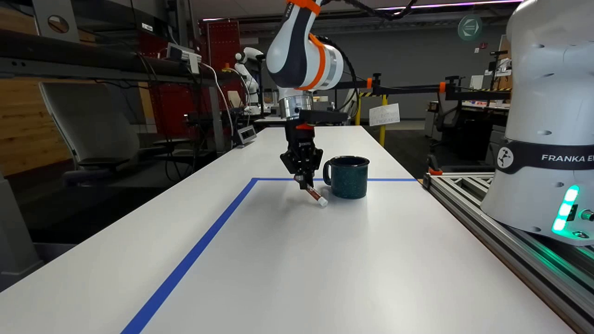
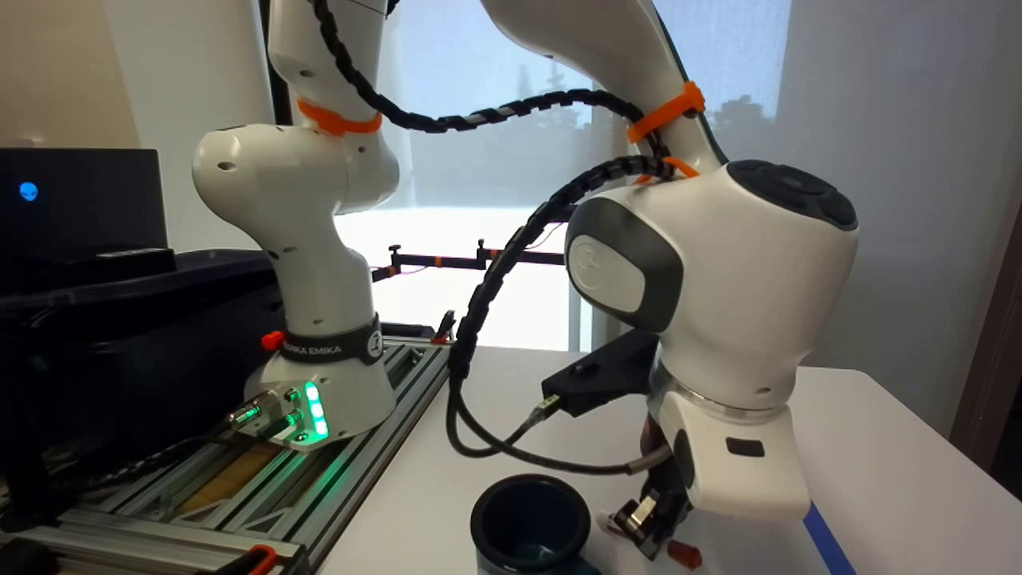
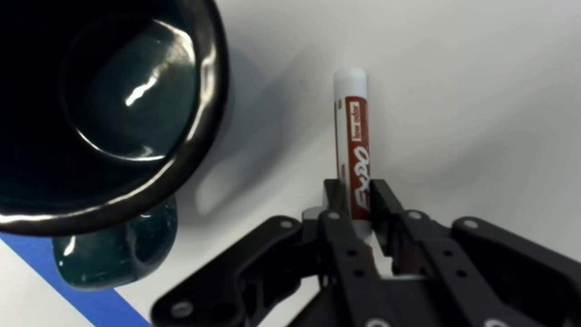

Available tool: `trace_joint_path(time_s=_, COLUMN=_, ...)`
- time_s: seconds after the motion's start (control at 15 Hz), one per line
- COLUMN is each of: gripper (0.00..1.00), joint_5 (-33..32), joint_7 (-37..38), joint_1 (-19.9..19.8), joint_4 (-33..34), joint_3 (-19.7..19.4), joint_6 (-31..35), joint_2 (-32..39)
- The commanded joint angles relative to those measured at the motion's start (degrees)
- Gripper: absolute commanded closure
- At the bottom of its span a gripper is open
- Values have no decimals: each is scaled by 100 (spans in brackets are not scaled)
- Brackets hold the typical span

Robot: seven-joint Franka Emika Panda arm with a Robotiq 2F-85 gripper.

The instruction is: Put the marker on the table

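The marker (image 3: 352,131), reddish-brown with a white end, lies between the gripper's (image 3: 357,195) fingers in the wrist view, both pads against its sides. In an exterior view the marker (image 1: 316,195) slants down out of the gripper (image 1: 304,183), white end lowest, close above or touching the white table (image 1: 297,269); I cannot tell which. Its red end (image 2: 684,554) shows below the gripper (image 2: 651,523) in an exterior view. Its middle is partly hidden by the fingers. The table also shows in the wrist view (image 3: 454,59).
A dark teal mug (image 1: 350,183) stands upright right beside the gripper in both exterior views (image 2: 530,523). Its rim and handle fill the left of the wrist view (image 3: 113,254). Blue tape (image 1: 204,246) marks the table. The grey rail (image 1: 468,192) and robot base run along one table edge.
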Motion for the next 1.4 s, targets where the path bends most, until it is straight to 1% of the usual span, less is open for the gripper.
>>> trace_joint_path(time_s=0.0, gripper=95, joint_5=77, joint_7=-322, joint_1=-112, joint_4=-58, joint_3=163, joint_6=556, joint_2=117)
trace_joint_path(time_s=0.27, gripper=95, joint_5=37, joint_7=-677, joint_1=-154, joint_4=-291, joint_3=327, joint_6=1146, joint_2=-1)
trace_joint_path(time_s=0.33, gripper=95, joint_5=-56, joint_7=-698, joint_1=-130, joint_4=-359, joint_3=327, joint_6=1279, joint_2=-27)
trace_joint_path(time_s=0.4, gripper=55, joint_5=-52, joint_7=-780, joint_1=-152, joint_4=-421, joint_3=375, joint_6=1400, joint_2=-61)
trace_joint_path(time_s=0.47, gripper=55, joint_5=-116, joint_7=-794, joint_1=-137, joint_4=-492, joint_3=376, joint_6=1491, joint_2=-100)
trace_joint_path(time_s=0.6, gripper=42, joint_5=-383, joint_7=-626, joint_1=-23, joint_4=-640, joint_3=270, joint_6=1597, joint_2=-170)
trace_joint_path(time_s=0.67, gripper=33, joint_5=-564, joint_7=-484, joint_1=63, joint_4=-741, joint_3=182, joint_6=1679, joint_2=-227)
trace_joint_path(time_s=0.73, gripper=26, joint_5=-741, joint_7=-411, joint_1=113, joint_4=-806, joint_3=118, joint_6=1625, joint_2=-294)
trace_joint_path(time_s=0.8, gripper=17, joint_5=-970, joint_7=-298, joint_1=202, joint_4=-910, joint_3=23, joint_6=1645, joint_2=-401)
trace_joint_path(time_s=0.93, gripper=3, joint_5=-1470, joint_7=0, joint_1=396, joint_4=-1080, joint_3=-183, joint_6=1576, joint_2=-640)
trace_joint_path(time_s=1.0, gripper=0, joint_5=-1740, joint_7=143, joint_1=494, joint_4=-1151, joint_3=-290, joint_6=1505, joint_2=-775)
trace_joint_path(time_s=1.13, gripper=0, joint_5=-2253, joint_7=432, joint_1=669, joint_4=-1295, joint_3=-449, joint_6=1484, joint_2=-1075)
trace_joint_path(time_s=1.33, gripper=0, joint_5=-2783, joint_7=404, joint_1=699, joint_4=-1452, joint_3=-412, joint_6=1362, joint_2=-1543)
